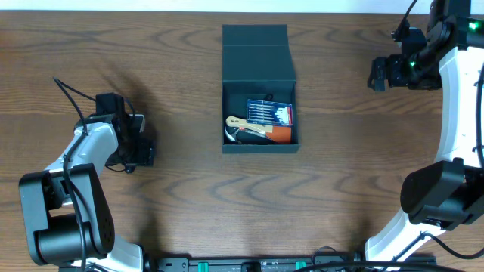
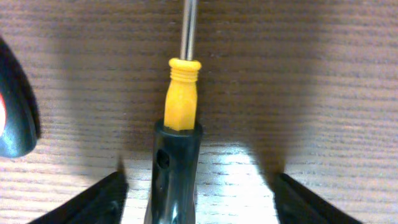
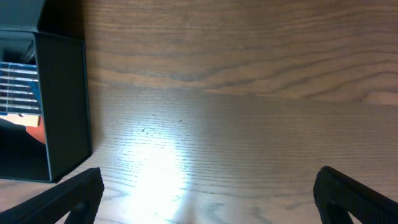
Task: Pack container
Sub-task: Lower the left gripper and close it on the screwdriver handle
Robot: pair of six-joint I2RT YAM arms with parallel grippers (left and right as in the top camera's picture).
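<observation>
Overhead, we see the container point(image 1: 261, 148) at the middle of the counter point(image 1: 181, 189), toward its far edge; it is dark teal-black, matte, roughly square and open; its lid point(image 1: 255, 44) is swung toward the far side, so box and lid together run lengthwise from near to far, the opening facing up; inside lie a blue-and-red bit case point(image 1: 270, 112) and a pale-handled tool point(image 1: 246, 125). The left fingers point(image 2: 93, 199) stand apart on either side of a screwdriver point(image 2: 177, 155), clear of its black handle; the right fingers point(image 3: 62, 199) are spread wide, nothing between them, off to the container's right.
</observation>
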